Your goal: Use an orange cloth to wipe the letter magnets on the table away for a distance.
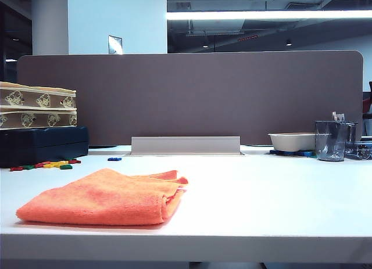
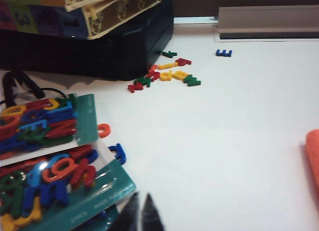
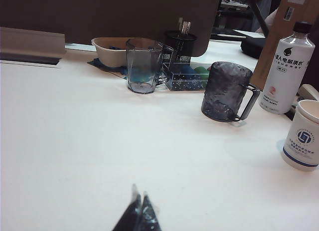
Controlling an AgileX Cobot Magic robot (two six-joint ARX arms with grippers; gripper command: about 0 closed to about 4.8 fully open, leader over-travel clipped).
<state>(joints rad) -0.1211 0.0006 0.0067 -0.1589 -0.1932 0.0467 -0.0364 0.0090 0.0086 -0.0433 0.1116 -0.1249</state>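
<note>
The tabletop [image 1: 273,199] is wide, white and smooth, with a brown-grey wall panel [image 1: 192,94] standing along its back edge and a long light glowing on the ceiling behind it. The orange cloth [image 1: 104,198] lies folded and thick near the front edge on the left side, and nothing touches it. The letter magnets [image 2: 167,74] lie in a small mixed pile of red, yellow and green far back on the left, just in front of a dark box [image 1: 43,144] with two patterned boxes [image 1: 38,106] stacked on top (one blue letter [image 2: 224,53] sits a little apart from the pile). In the left wrist view more letters sit inside clear packets with green cards [image 2: 55,176], and a red one and a blue one lie loose beside the packets. The left claw [image 2: 138,216] shows only as two dark tips pressed together at the edge of that view, holding nothing, over bare tabletop near the packets. The right claw [image 3: 138,216] looks the same, tips together and holding nothing, over the bare right side. Ahead of it stand a clear glass [image 3: 143,65], a grey mug [image 3: 227,91], a white bowl [image 3: 112,51], a white bottle [image 3: 287,71] and a paper cup [image 3: 305,133]. Neither arm shows in the exterior view. In the left wrist view only a thin strip of the cloth can be seen at the side. The letters in the pile are too small to read.
</note>
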